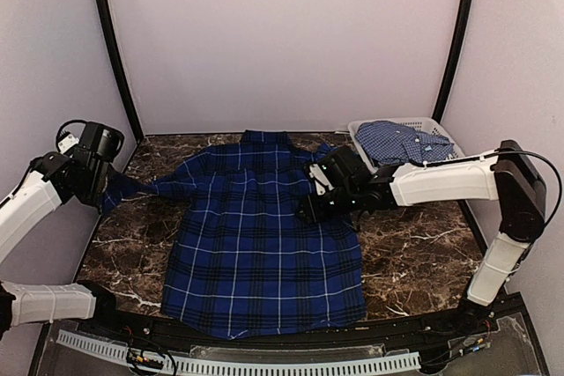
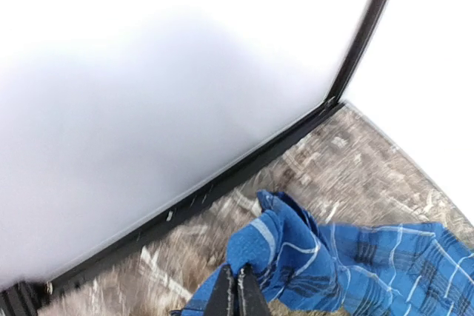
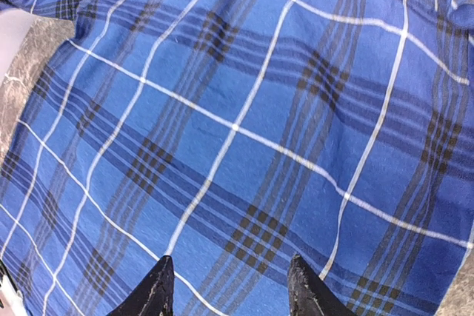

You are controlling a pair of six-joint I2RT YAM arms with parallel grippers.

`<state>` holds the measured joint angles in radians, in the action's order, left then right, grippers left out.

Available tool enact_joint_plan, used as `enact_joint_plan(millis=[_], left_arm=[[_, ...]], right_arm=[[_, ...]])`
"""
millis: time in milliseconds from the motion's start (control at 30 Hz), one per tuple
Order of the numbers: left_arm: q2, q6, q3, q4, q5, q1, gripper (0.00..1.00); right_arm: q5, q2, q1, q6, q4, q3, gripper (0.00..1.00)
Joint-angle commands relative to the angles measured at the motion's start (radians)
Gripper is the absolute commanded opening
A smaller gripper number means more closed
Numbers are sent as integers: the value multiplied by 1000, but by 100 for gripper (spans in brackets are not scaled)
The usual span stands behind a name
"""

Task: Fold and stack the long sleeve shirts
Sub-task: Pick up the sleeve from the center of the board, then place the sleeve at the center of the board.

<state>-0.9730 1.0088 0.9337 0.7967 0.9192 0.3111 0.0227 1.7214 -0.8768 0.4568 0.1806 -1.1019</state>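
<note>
On veined marble (image 1: 414,253), flat plaid shirt (image 1: 256,253).

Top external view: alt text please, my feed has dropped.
A dark blue plaid long sleeve shirt lies spread on the marbled table, one sleeve end pinched by the shut left gripper. The open right gripper is over the opposite shoulder; a lighter blue checked shirt sits in the pale plastic basket at back right.
</note>
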Motion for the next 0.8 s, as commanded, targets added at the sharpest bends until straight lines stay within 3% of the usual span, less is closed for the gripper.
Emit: enact_joint_plan(millis=[0, 100, 200, 367, 600, 767], left_arm=[[10, -441, 80, -322, 97, -6, 0], [20, -677, 92, -561, -11, -6, 0], [29, -805, 89, -694, -134, -6, 0], [63, -987, 34, -900, -574, -6, 0], [-14, -1015, 85, -826, -1196, -6, 0], [-146, -951, 123, -717, -1482, 39, 0]], right_arm=[[-49, -49, 2, -15, 13, -59, 49], [-70, -52, 3, -22, 23, -88, 49], [-85, -59, 2, -28, 29, -114, 50], [-121, -73, 6, -43, 45, -149, 50], [-163, -106, 20, -56, 57, -168, 50], [-185, -137, 24, -55, 51, -150, 49]])
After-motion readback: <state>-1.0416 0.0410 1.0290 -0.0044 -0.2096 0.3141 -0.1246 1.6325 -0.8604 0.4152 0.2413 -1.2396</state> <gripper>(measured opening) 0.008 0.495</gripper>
